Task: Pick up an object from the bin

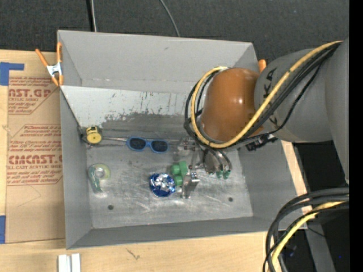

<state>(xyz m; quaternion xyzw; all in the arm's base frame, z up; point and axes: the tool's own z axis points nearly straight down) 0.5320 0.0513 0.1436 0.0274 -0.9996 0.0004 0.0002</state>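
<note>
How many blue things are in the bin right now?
2. Blue sunglasses lie near the back wall, left of centre; a blue-and-white ball sits toward the front middle, beside a green piece. The arm may hide others.

We saw a matt grey metal bin (159,55) with a scuffed floor, glossy blue plastic sunglasses (147,145), a shiny blue ball (162,184) and the arm's smooth orange cover (227,103).

- Bin (142,61): grey, scuffed dark.
- Sunglasses (147,145): blue frame and dark lenses.
- Disc (92,135), left of the sunglasses: yellow.
- Ball (162,184), below the sunglasses: blue, white flecks.
- Block (180,171), lower right of the sunglasses: green.
</note>
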